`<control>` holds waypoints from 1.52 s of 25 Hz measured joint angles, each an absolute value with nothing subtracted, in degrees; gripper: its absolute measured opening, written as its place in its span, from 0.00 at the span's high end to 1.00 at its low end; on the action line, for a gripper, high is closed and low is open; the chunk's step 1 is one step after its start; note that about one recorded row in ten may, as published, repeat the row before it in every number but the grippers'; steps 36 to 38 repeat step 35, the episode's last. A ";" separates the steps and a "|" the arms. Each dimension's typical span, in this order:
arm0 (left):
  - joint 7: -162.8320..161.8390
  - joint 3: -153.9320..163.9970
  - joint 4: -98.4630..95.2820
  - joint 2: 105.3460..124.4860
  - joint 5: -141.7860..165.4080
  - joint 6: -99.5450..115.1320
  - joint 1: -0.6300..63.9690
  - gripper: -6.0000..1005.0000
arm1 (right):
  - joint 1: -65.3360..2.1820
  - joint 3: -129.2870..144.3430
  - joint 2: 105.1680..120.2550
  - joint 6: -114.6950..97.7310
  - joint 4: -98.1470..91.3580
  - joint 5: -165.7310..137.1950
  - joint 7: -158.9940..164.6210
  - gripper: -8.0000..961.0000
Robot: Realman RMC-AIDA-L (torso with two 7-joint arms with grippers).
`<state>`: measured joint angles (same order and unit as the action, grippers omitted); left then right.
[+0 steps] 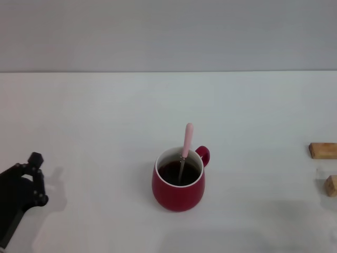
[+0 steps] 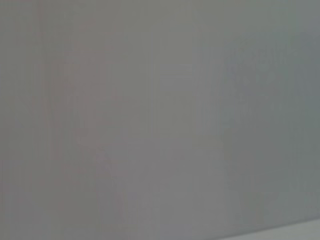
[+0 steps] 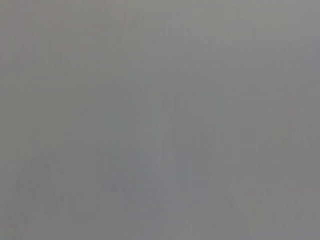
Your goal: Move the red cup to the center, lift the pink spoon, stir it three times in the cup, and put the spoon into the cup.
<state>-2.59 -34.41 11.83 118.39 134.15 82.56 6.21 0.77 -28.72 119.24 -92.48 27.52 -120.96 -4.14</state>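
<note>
Your pink spoon [image 1: 186,141] already stands in the red cup [image 1: 178,187], far right of your left hand [image 1: 32,176]; I cannot tell its grip.

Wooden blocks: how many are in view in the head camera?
2: one wooden block at the table's right edge, another just nearer the robot. Both are cut by the frame; more may lie beyond.

The pink spoon [image 1: 185,150] has its bowl hidden under dark liquid in the red cup [image 1: 178,188]. The left gripper [image 1: 23,192] is cut off by the picture's edge. Both wrist views show only blurred grey.
</note>
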 joint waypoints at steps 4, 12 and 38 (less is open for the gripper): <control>-2.51 -36.00 11.85 118.38 134.12 83.44 5.38 1.00 | 1.68 -28.68 119.27 -93.12 27.53 -120.72 -4.06 0.43; -2.64 -39.56 11.81 118.46 134.11 84.02 3.34 1.00 | 1.01 -28.23 119.06 -93.47 26.53 -118.82 -0.22 0.43; -2.50 -40.59 11.70 118.49 134.07 83.62 3.12 1.00 | -1.36 -26.28 119.39 -93.17 23.37 -118.56 1.85 0.23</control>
